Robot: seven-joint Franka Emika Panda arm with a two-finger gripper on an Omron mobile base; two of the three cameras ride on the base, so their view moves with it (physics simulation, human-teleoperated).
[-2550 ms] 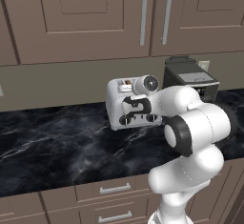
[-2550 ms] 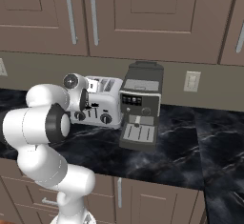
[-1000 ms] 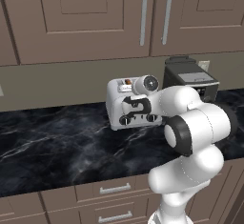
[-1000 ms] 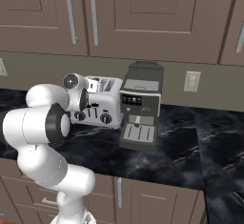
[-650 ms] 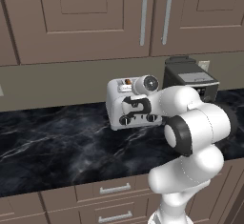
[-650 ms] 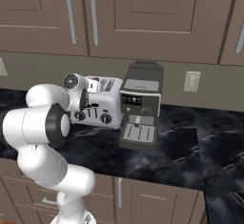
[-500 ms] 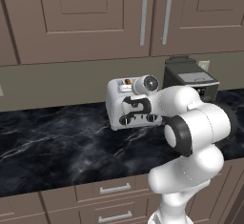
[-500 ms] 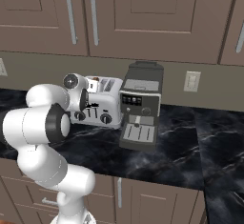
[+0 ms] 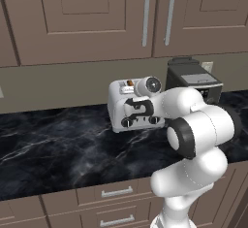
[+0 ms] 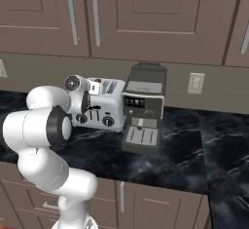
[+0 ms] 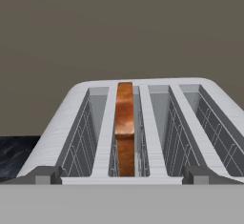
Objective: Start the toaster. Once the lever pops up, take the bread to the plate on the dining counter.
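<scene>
We see the toaster (image 9: 122,109) sitting on the black marble kitchen counter (image 9: 58,144), close to the back wall. It is a boxy silver-white thing with round black knobs on its front. A tall black coffee machine (image 10: 143,107) stands just beside it, on the side away from our arm in the right base view.

Our gripper (image 9: 137,107) is right in front of the toaster, up near its top front edge. From the base views we cannot make out the fingers well, because the white hand and wrist cover them. The jaws are spread as wide as they go, and they are not pinching anything.

In the hand view we look down along the top of the toaster (image 11: 143,123). It has four long slots side by side. The bread (image 11: 125,123) stands on its edge in the second slot from the left in that view. We see its orange-brown crust, sticking up a little above the slot. The other three slots have only wire racks inside. Our two dark fingertips poke up at the near edge of the toaster, one on each side.

In the left base view a tiny bit of the bread (image 9: 129,83) peeks out of the toaster top, just beside the hand.

Brown cupboards (image 9: 97,18) with long silver handles hang on the wall above the counter, and brown drawers (image 9: 116,193) sit under it.
</scene>
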